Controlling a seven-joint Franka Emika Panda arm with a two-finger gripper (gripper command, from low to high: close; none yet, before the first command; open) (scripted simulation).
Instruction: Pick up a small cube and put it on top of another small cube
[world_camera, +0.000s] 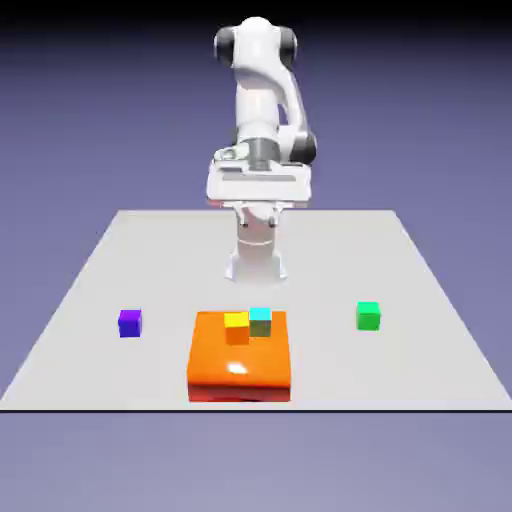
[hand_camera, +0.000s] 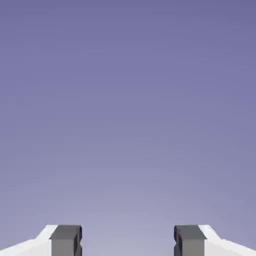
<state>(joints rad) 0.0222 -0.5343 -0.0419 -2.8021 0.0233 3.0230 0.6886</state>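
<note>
While the end effector (hand_camera: 128, 241) hangs high in the air, its two grey fingertips (hand_camera: 65, 240) are spread wide apart and there is nothing between them. In the hand view only the plain blue-violet backdrop shows past the tips, and no cube or worktop can be seen there. In the exterior view the end effector (world_camera: 258, 212) sits up near the arm's base at the far side of the worktop (world_camera: 420, 300), and its fingers are hard to make out against the white arm. The small purple cube (world_camera: 130, 323) sits alone on the worktop toward the exterior view's left, with bare grey space all around it and well away from every edge. Near the front edge, in the middle, lies a big flat orange block (world_camera: 240, 362). A yellow cube (world_camera: 236, 327) and a light blue cube (world_camera: 260, 321) stand on its back part, touching side by side. The orange block's front side comes close to the worktop's front edge. A green cube (world_camera: 368, 316) sits toward the exterior view's right, also with open room around it. The purple cube and the green cube are well apart, with the orange block between them.
</note>
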